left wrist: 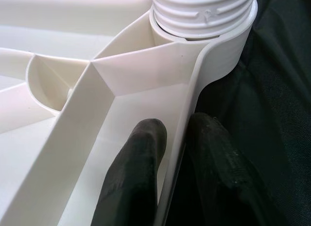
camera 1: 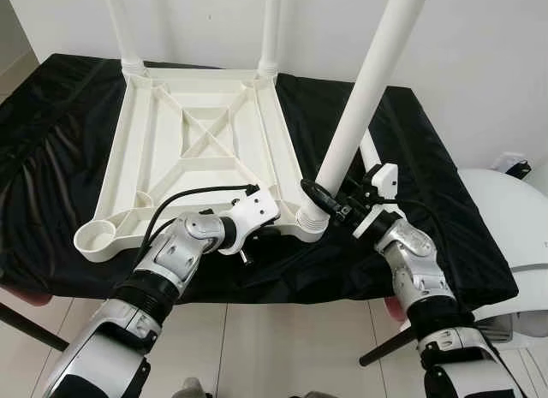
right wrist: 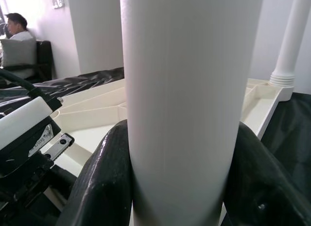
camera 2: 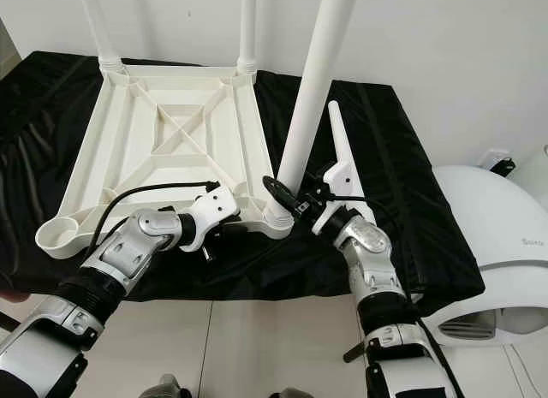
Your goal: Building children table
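both end effectors on table (camera 1: 201,141)

A home room — white walls (camera 1: 479,38), tiled floor (camera 1: 282,347).

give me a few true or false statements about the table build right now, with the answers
1. The white tabletop lies upside down on the black cloth. True.
2. All four legs are fitted. False: three legs stand in corner sockets, and the near left socket is empty.
3. The right claw grips the near right leg close to its base. True.
4. The left claw hangs free above the cloth. False: its fingers pinch the tabletop's rim wall beside that leg's threaded socket.
5. The near right leg stands perfectly upright. False: it leans away to the right compared with the two far legs.
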Robot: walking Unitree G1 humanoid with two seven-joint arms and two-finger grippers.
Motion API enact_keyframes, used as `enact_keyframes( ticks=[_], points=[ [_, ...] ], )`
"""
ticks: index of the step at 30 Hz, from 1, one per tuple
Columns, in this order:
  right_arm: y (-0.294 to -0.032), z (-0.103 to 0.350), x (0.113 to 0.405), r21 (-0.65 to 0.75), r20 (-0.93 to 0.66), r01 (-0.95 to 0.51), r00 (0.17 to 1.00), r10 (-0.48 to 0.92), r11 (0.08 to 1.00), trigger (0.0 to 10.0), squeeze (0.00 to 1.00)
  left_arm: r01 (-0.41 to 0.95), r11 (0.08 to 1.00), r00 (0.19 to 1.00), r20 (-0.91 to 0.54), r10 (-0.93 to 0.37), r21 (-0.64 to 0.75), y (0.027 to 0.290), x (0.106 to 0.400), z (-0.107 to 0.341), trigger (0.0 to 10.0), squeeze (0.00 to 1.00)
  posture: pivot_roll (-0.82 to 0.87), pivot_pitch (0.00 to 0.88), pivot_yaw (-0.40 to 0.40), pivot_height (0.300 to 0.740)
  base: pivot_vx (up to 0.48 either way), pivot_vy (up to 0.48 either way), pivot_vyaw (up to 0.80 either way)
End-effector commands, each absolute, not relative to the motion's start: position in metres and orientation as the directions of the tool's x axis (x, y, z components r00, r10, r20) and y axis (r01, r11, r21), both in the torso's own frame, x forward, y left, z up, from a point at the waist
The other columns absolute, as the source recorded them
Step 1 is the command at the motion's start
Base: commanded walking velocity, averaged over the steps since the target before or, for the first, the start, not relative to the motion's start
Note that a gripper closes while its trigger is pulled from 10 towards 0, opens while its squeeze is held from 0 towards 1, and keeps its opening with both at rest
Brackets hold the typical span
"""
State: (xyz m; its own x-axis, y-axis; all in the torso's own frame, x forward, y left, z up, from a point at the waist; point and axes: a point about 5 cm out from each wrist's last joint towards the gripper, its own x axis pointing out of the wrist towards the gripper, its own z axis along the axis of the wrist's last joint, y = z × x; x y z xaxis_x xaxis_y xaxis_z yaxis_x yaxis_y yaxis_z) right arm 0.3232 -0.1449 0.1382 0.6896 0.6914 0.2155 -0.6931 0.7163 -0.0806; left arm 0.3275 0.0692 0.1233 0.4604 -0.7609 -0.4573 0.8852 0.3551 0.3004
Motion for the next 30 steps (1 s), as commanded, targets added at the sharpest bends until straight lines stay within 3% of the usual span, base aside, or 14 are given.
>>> enact_keyframes(
  ticks=[1,30],
  points=[
    [-0.158,0.083,0.309,0.032,-0.023,-0.633,0.773,0.633,0.774,10.0,0.0,0.893,0.292,0.422,-0.41,-0.809,0.343,0.057,0.324,0.139,10.0,0.0,0.01,0.037,-0.03,0.74,0.0,0.0,0.0],
    [-0.139,0.102,0.293,0.013,0.141,-0.482,0.868,0.475,0.876,10.0,0.0,0.893,0.292,0.421,-0.408,-0.81,0.342,0.057,0.324,0.14,10.0,0.0,0.01,0.047,-0.034,0.74,0.0,0.0,0.0]
  ],
)
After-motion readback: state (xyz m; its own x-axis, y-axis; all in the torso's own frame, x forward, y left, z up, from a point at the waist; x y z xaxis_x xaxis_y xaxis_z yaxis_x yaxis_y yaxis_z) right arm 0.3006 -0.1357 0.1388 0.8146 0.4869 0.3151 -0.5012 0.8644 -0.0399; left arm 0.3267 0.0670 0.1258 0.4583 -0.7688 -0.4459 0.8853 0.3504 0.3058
